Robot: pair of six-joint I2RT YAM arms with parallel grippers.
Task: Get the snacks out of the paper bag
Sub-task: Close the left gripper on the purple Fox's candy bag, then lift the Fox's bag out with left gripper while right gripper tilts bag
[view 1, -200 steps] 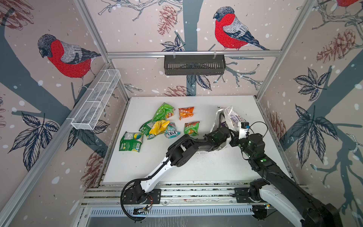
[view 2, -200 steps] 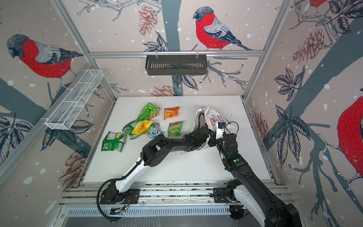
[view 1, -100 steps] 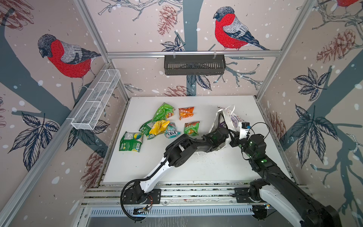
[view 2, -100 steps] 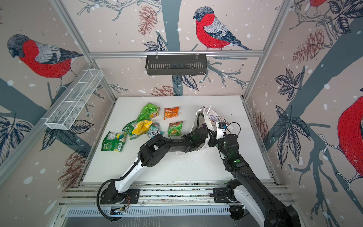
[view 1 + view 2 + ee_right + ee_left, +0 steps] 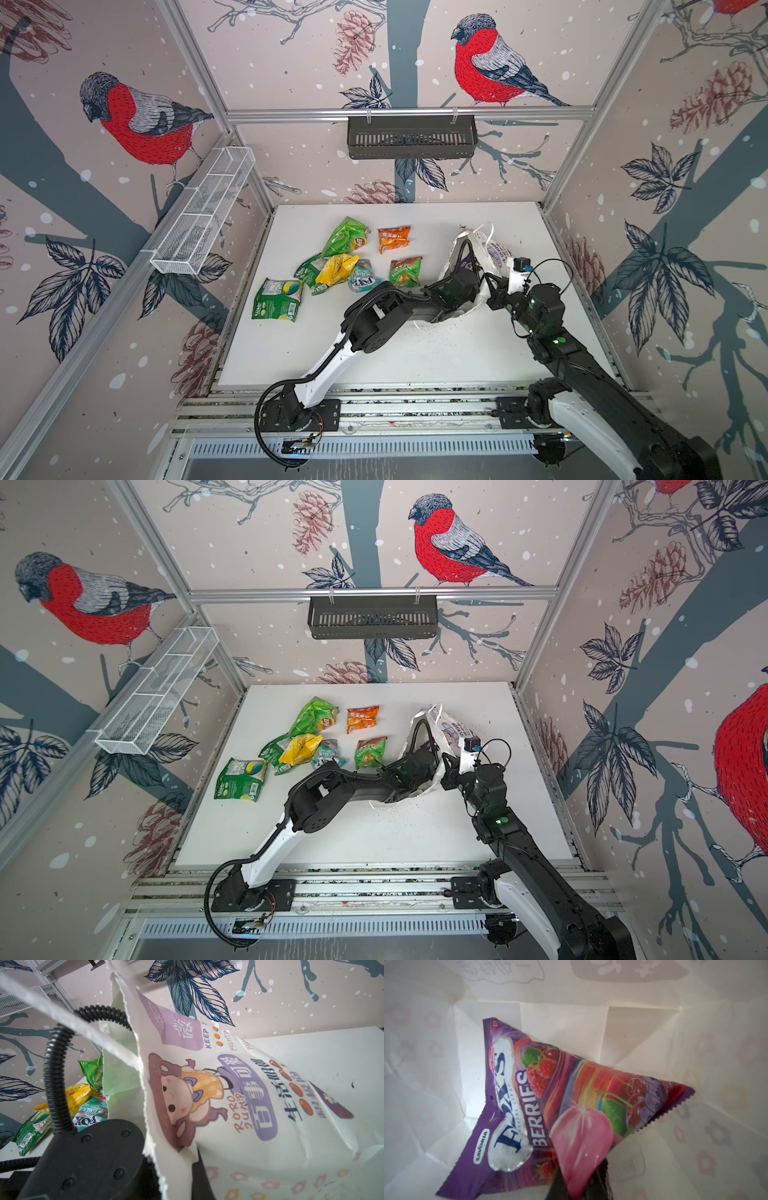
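**Left gripper clamped on purple packet inside bag**

Since a second ago, the left arm point(image 5: 370, 320) elbow has slid a little toward the snack pile. Its wrist has stayed in the bag mouth. The right arm point(image 5: 540, 307) has barely shifted.

- Table point(image 5: 457, 357): white, with the bag on the right half and loose snacks on the left half.
- Left arm: reaches low across the middle, forearm near level, wrist buried in the bag mouth. In both top views paper hides its gripper. Its black hose point(image 5: 462, 253) loops up out of the mouth.
- Right arm: comes in from front right, elbow bent, wrist at the bag's near edge.
- Bag point(image 5: 488, 249): on its side, mouth toward the left arm, printed face up. The cartoon figure and purple patches are clear in the right wrist view point(image 5: 249, 1105).
- Loose packets point(image 5: 336, 268): seven on the table, well apart from the bag. Green, yellow and teal overlap in a cluster, the rest lie singly.
- Purple packet point(image 5: 560, 1105): still inside the bag, tented up off the paper floor, pink corner pulled down.
- Left gripper point(image 5: 578, 1190): closed on that pink corner, with a dark finger on either side of it.
- Right gripper point(image 5: 492, 286): fully closed, pinching the bag's rim. In the right wrist view the paper runs over one dark finger point(image 5: 200, 1169).
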